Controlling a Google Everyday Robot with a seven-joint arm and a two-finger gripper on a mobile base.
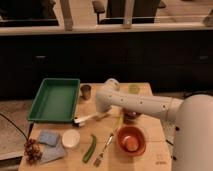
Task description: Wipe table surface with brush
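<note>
The brush (88,119) has a short white handle and a dark head, and its head rests on the table surface (150,159) just right of the green tray's front corner. My gripper (103,114) hangs from the white arm above the middle of the table. It is shut on the right end of the brush handle. The arm hides part of the tabletop behind it.
A green tray (54,100) sits at the left, with a metal cup (86,90) beside it. Toward the front are a white round lid (70,138), a green pod (90,148), a yellow-handled fork (107,144), an orange bowl (131,140) and a blue cloth (48,138).
</note>
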